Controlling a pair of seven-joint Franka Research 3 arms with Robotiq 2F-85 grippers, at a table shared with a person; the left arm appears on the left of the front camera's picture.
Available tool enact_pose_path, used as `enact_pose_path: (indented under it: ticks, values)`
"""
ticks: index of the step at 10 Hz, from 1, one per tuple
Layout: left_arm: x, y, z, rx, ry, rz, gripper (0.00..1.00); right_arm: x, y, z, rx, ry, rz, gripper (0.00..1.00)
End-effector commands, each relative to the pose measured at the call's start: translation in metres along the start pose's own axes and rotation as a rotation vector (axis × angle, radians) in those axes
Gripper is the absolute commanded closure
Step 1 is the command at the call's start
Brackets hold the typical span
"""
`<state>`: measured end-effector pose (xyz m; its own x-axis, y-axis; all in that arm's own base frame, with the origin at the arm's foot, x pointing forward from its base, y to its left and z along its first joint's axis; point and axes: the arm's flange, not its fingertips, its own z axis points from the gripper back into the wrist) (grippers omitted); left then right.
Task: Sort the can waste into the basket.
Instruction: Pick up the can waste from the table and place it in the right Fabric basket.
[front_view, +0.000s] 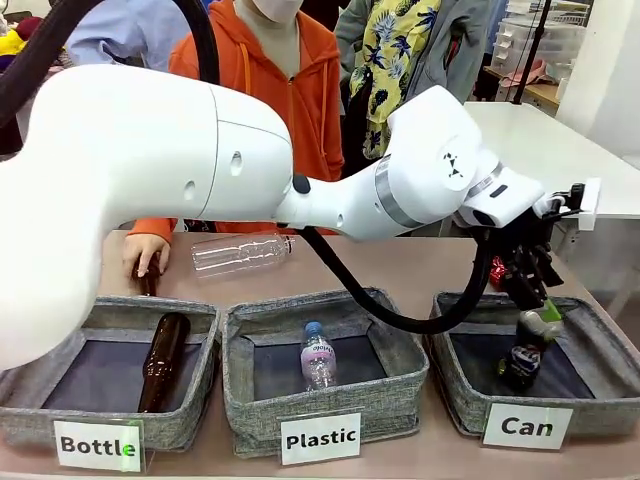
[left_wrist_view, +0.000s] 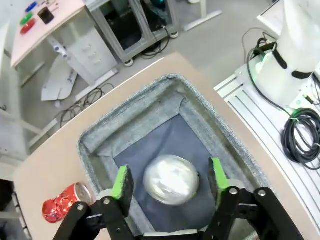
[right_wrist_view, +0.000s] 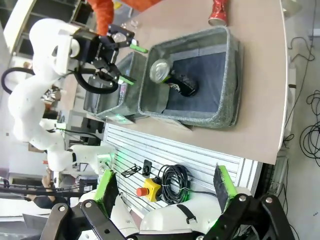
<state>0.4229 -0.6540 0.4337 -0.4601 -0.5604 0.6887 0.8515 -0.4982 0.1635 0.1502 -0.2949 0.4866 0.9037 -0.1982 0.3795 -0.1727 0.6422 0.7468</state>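
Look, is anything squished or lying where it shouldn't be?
Yes. The red can is crushed and lies on the table, just outside the Can basket. A clear plastic bottle also lies on its side on the table, not inside the Plastic basket.

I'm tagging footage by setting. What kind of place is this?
Probably a robotics lab or demo room: the white left arm reaches over fabric bins labelled by waste type, such as the Can basket, and an emergency-stop button sits on a slotted metal base with coiled cables.
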Motion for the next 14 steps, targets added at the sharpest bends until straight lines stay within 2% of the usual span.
enact_pose_path:
  ticks: [1, 6, 8, 9, 10, 12, 13, 14]
  values:
    - [0.007, 0.005, 0.005, 0.0, 0.026, -0.002, 0.0, -0.001, 0.005, 0.0, 0.002, -0.001, -0.027, 0.0]
    - [0.006, -0.004, 0.013, -0.016, 0.006, 0.027, 0.0, -0.001, 0.005, 0.0, 0.002, -0.001, -0.027, 0.0]
    - [0.008, -0.015, 0.026, -0.019, 0.024, 0.032, 0.0, -0.001, 0.005, 0.0, 0.002, -0.001, -0.027, 0.0]
    - [0.005, -0.026, 0.041, -0.02, 0.06, 0.075, 0.0, 0.0, 0.0, 0.0, 0.0, 0.0, 0.0, 0.0]
    - [-0.001, -0.039, 0.062, -0.002, 0.096, 0.091, 0.0, 0.014, 0.008, -0.012, 0.074, 0.026, -0.034, 0.0]
    - [-0.023, -0.07, 0.111, 0.036, 0.144, 0.139, 0.0, 0.048, 0.026, -0.063, 0.071, 0.034, -0.163, 0.0]
    - [-0.035, -0.09, 0.131, 0.077, 0.167, 0.147, 0.0, 0.062, 0.041, -0.094, 0.047, 0.033, -0.199, 0.0]
    - [-0.044, -0.101, 0.146, 0.112, 0.162, 0.147, 0.0, 0.067, 0.054, -0.114, 0.043, 0.044, -0.178, 0.0]
